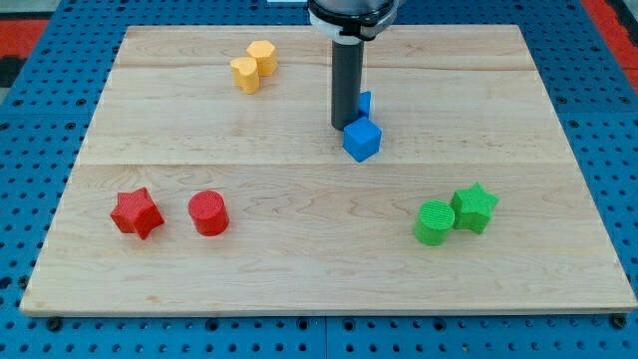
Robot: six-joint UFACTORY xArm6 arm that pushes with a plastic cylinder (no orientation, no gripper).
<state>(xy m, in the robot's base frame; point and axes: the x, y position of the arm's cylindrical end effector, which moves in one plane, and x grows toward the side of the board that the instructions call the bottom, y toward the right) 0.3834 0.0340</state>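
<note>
My tip (344, 126) rests on the wooden board (319, 279) a little above its middle. It stands right against the upper left side of a blue cube (362, 139). A second blue block (365, 103) peeks out from behind the rod on its right side, mostly hidden. The rod rises straight up from the tip to the view's top edge.
Two yellow blocks (245, 75) (262, 57) touch each other at the upper left. A red star (136, 212) and a red cylinder (208, 213) lie at the lower left. A green cylinder (434, 221) and a green star (475, 207) touch at the lower right.
</note>
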